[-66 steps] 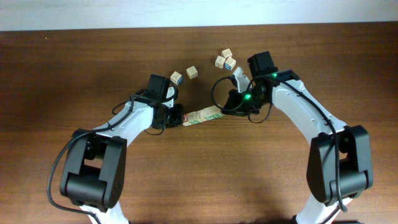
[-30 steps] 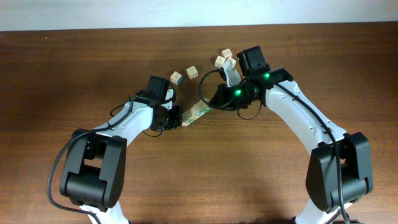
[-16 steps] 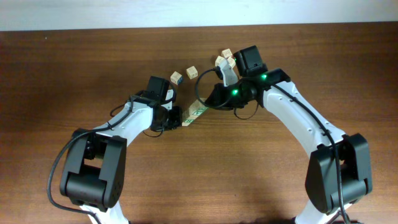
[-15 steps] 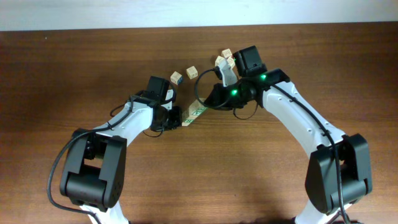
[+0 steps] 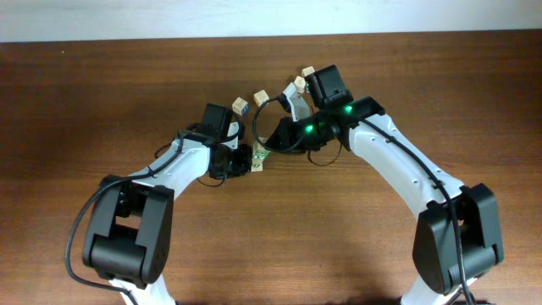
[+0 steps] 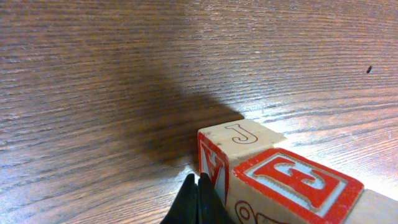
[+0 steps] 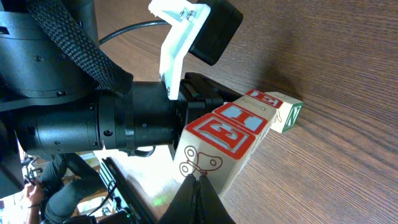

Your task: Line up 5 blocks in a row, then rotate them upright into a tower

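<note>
Jaws together on left gripper and right gripper, bracketing the blocks. Likely light, hard, slick wood, so you'd press the flat end faces squarely.

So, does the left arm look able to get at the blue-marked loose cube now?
Probably not at once: the left pincer is shut against the row of blocks, and the cube lies back beside its wrist.

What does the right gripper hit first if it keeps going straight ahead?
The red-E block. The shut right gripper looks pressed against its side, though contact is unclear. The left arm lies beyond.
</note>
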